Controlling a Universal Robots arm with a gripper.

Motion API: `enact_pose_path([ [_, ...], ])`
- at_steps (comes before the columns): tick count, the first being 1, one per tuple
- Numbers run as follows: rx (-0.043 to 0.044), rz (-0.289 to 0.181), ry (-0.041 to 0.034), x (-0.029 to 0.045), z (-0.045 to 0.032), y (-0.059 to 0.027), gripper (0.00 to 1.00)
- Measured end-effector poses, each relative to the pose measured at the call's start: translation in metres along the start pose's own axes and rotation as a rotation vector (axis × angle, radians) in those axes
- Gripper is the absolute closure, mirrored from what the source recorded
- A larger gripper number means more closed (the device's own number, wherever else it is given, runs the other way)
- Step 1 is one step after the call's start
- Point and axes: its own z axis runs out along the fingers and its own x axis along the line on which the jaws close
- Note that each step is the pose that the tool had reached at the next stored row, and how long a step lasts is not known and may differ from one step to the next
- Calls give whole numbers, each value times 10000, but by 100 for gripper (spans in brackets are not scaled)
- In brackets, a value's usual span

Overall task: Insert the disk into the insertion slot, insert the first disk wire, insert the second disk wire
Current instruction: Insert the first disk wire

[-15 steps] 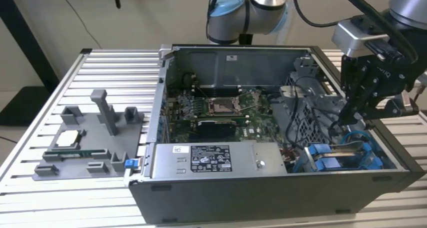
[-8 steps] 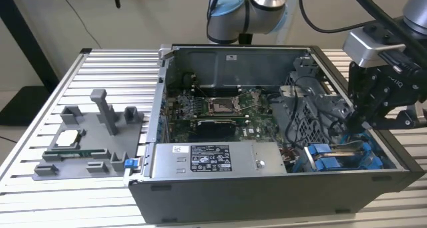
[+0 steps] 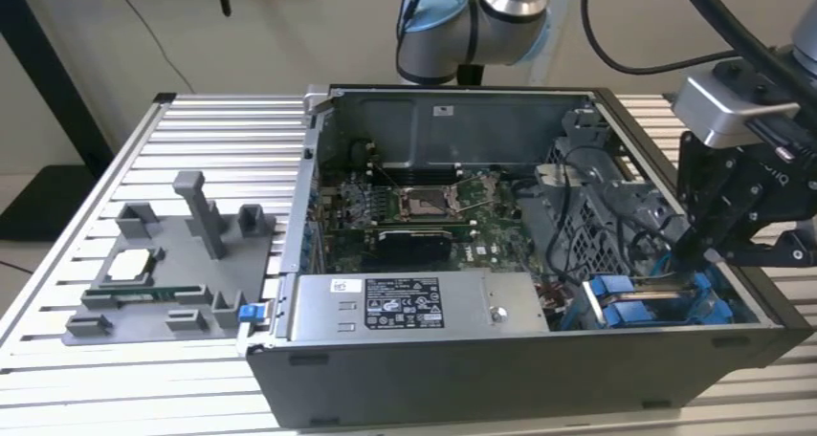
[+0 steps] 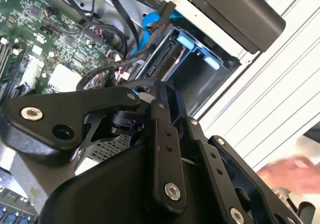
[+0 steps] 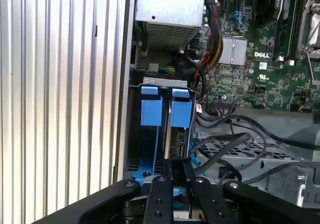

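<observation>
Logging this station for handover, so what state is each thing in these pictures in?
computer case: side panel off, interior exposed.
insertion slot: occupied, blue tabs up.
disk: edge-on inside the slot.
tool: inside the case, just above the disk.
memory stick: lying in the grey fixture, outside the case.
square chip: resting on the fixture.

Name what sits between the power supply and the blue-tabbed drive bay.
Coloured wires lie between the power supply and the insertion slot, seen in the first wrist view.
</observation>
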Motion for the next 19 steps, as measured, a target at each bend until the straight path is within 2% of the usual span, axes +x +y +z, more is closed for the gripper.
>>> enact_pose_path([
  [7,-6,53,0,30,22,-5,100],
  [19,-4,83,5,33,26,-5,100],
])
